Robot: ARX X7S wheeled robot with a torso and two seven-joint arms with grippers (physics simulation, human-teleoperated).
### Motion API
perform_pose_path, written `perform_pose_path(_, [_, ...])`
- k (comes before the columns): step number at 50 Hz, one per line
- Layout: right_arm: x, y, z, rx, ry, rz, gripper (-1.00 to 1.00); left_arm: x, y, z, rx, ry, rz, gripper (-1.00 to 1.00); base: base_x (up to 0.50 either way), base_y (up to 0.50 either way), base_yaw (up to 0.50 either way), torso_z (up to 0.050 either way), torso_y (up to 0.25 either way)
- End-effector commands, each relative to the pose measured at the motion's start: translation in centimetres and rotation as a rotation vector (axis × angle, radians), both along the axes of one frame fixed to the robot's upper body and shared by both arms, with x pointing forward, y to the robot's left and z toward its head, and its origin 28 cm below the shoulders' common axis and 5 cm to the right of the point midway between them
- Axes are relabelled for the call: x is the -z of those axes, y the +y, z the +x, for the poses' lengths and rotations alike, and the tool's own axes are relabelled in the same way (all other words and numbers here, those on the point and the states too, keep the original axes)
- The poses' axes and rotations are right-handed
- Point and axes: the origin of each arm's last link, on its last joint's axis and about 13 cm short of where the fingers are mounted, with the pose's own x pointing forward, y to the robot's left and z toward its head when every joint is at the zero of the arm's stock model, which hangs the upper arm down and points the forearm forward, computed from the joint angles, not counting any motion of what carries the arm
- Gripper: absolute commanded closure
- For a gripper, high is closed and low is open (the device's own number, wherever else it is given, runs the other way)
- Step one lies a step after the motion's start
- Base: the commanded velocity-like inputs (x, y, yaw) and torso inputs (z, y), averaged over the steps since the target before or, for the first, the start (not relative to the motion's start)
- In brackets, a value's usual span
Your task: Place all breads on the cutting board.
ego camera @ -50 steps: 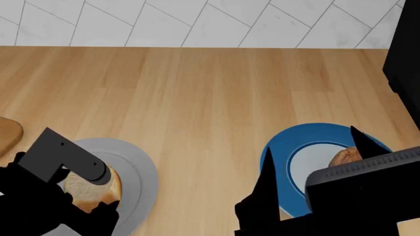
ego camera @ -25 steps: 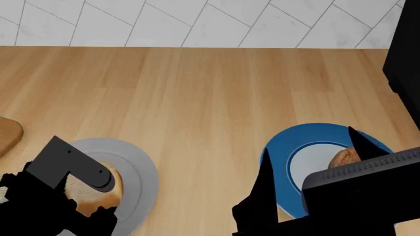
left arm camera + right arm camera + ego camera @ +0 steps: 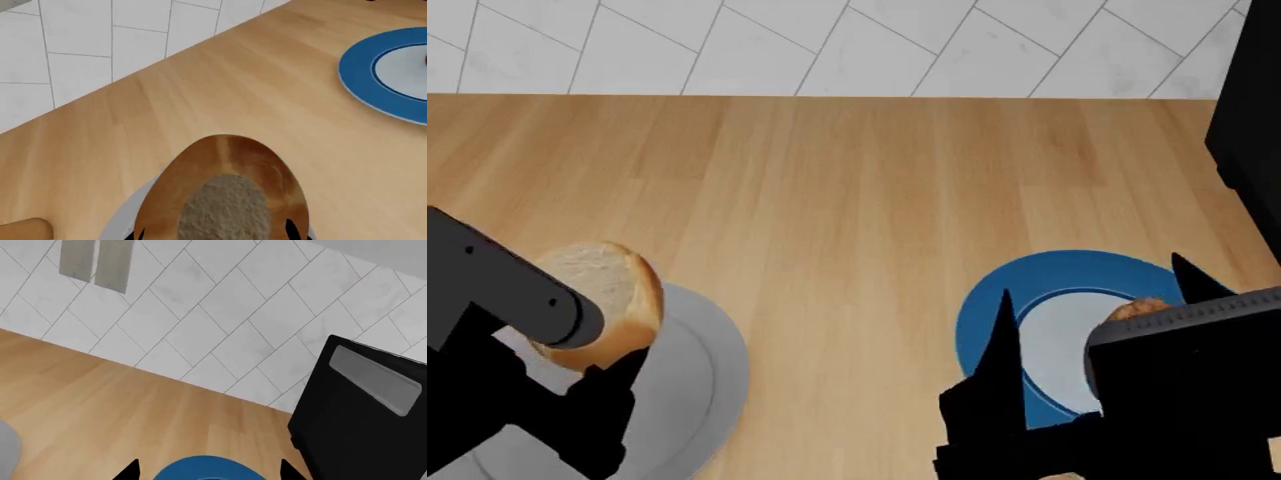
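while the left gripper (image 3: 594,345) clamps the golden roll (image 3: 598,300), the head and right wrist views show the right gripper (image 3: 1094,330) spread.

Bright, even, shadowless light; sharp, glare-free renders.

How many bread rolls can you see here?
2. A golden roll is held up by the left gripper over the grey plate. A brown roll sits on the blue plate, mostly hidden behind the right arm.
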Motion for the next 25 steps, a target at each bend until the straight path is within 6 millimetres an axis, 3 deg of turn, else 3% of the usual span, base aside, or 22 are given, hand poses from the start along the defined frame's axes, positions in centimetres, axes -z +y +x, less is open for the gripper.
perform_pose_path(1, [-1.0, -1.6, 1.3, 0.070, 0.031, 0.046, -1.00, -2.2, 0.1, -1.5, 0.018, -0.099, -0.076, 1.00, 0.00, 0.00, 0.00, 0.000, 0.000])
perform_pose_path(15, [-2.2, -4.0, 3.3, 0.124, 0.204, 0.141, -1.00, -2.4, 0.4, -1.6, 0.003, -0.108, -0.096, 1.00, 0.00, 0.00, 0.00, 0.000, 0.000])
perform_pose_path(25, [-2.5, -4.4, 4.2, 0.127, 0.273, 0.176, -1.00, -2.3, 0.3, -1.5, 0.009, -0.106, -0.092, 1.00, 0.00, 0.00, 0.00, 0.000, 0.000])
